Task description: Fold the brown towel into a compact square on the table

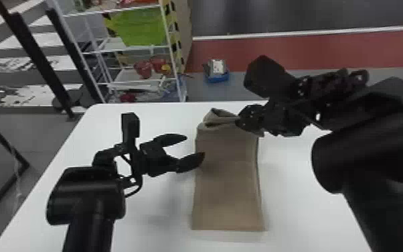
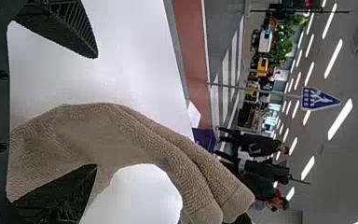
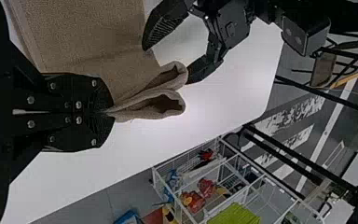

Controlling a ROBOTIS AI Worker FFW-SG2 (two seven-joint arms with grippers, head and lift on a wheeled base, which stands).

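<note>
The brown towel (image 1: 227, 187) lies lengthwise on the white table (image 1: 150, 217) as a long strip, its near end flat and its far end gathered and raised in the grasp of the right pincer (image 1: 239, 122). The left pincer (image 1: 195, 146) is beside the strip's left side, its fingers spread wide around no closed grip, and in the head view the nearer fingertip overlaps the towel's edge; whether it touches the cloth, I cannot tell. The exact pinch point is hard to make out from the head, where the dark fingers merge with the fold, but the right wrist view settles it — the right pincer (image 3: 109, 112) is closed tight on the cloth, with two open loops side by side just past its tips. There the towel's near end is cut off by the frame. The left wrist view adds the looped weave and the arch of the raised part, which passes between the spread fingers of the left pincer (image 2: 96, 111) and is partly hidden by one of them — the depth of that overlap is unclear.
</note>
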